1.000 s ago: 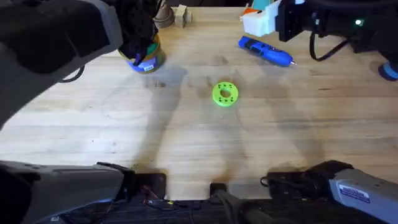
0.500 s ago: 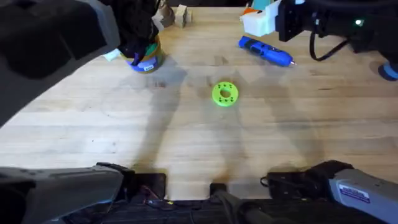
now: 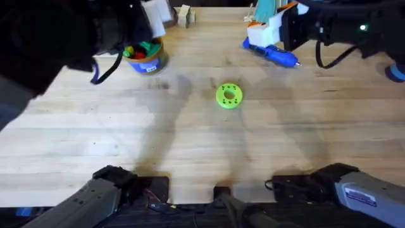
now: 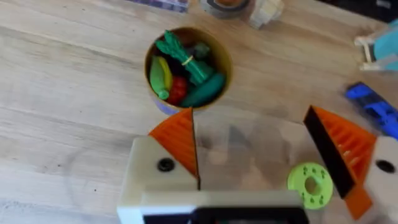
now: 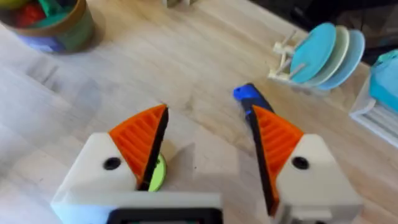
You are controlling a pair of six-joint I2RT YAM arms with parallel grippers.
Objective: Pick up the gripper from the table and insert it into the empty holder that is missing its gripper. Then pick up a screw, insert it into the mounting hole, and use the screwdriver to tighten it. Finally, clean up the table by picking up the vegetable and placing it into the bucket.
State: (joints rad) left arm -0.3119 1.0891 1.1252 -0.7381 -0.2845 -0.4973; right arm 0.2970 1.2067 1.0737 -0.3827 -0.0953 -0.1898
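Vegetable [image 4: 202, 93] sits in bucket [image 4: 221, 53]; I see both grippers spread, empty; cleanup looks done; screwdriver [image 3: 271, 53] idle.

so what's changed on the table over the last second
The left arm has lifted off the bucket, and its open gripper now hangs above it, holding nothing; the toy vegetables inside show. The right gripper, open, has stayed by the screwdriver. Bucket, screwdriver and green disc stayed put.
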